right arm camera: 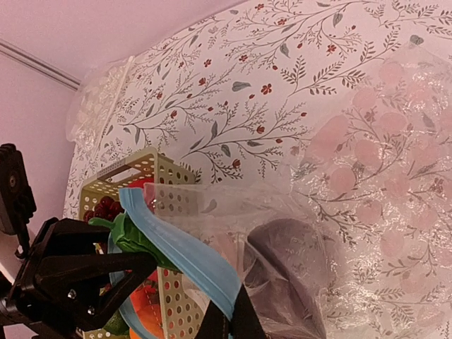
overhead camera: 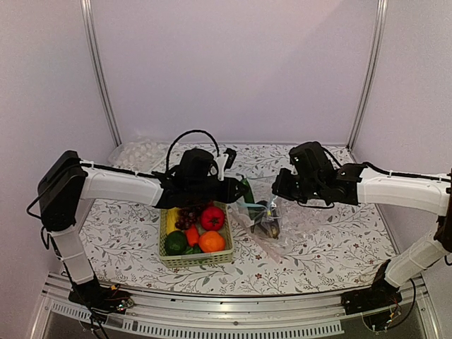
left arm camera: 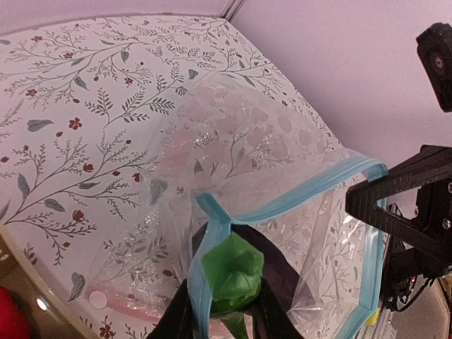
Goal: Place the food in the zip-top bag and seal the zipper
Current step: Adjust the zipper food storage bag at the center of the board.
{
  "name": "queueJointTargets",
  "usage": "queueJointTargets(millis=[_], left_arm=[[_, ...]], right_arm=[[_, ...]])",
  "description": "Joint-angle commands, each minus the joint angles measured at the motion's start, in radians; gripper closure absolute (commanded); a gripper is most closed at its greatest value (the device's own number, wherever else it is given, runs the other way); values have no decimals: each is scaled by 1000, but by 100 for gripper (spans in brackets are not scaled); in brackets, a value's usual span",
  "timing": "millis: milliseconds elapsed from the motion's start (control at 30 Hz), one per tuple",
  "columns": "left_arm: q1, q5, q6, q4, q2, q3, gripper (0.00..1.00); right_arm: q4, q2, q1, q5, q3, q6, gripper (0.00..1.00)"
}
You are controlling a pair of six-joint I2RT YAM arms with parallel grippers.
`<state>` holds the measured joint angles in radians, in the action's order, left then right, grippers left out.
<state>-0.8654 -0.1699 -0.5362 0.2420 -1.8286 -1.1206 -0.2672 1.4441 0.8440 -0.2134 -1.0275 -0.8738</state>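
Just right of the basket (overhead camera: 196, 260), the bag (overhead camera: 281, 233) hangs with its mouth lifted off the cloth (overhead camera: 339, 240) and its body sagging down onto it. Long axis of the zipper (left arm camera: 296, 198) runs away from the basket, from left gripper (left arm camera: 226, 314) to right gripper (right arm camera: 236, 321); mouth gapes open, facing up. Bag is clear, thin and crinkled, the zipper a narrow light-blue strip; floral print shows through the plastic. Eggplant (right arm camera: 282, 251), dark and glossy, lies inside near the bottom. Left gripper sits at the mouth corner nearest the basket, fingers pressed onto a green vegetable (left arm camera: 233, 272) at the rim, the zipper crossing in front of it. Right gripper is at the corner farther from the basket, pinching the zipper. In the basket: grapes (overhead camera: 185, 215), red fruit (overhead camera: 212, 218), orange (overhead camera: 211, 241), carrot (overhead camera: 192, 235)
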Motion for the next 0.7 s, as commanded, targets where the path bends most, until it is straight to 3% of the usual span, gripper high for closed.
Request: queueJointTargets(millis=[0, 267, 433, 567, 667], left_arm=[[-49, 71, 120, -75, 40, 3, 89], [-99, 167, 188, -163, 42, -31, 89], [-96, 242, 153, -354, -4, -149, 88], [-81, 221, 113, -506, -62, -268, 79], [-71, 212, 92, -558, -82, -313, 66]], right_arm=[[26, 14, -42, -67, -27, -29, 100], [95, 15, -77, 3, -34, -17, 100], [172, -10, -69, 179, -20, 53, 100], [180, -41, -10, 248, -8, 127, 100], [185, -70, 23, 258, 14, 139, 100]])
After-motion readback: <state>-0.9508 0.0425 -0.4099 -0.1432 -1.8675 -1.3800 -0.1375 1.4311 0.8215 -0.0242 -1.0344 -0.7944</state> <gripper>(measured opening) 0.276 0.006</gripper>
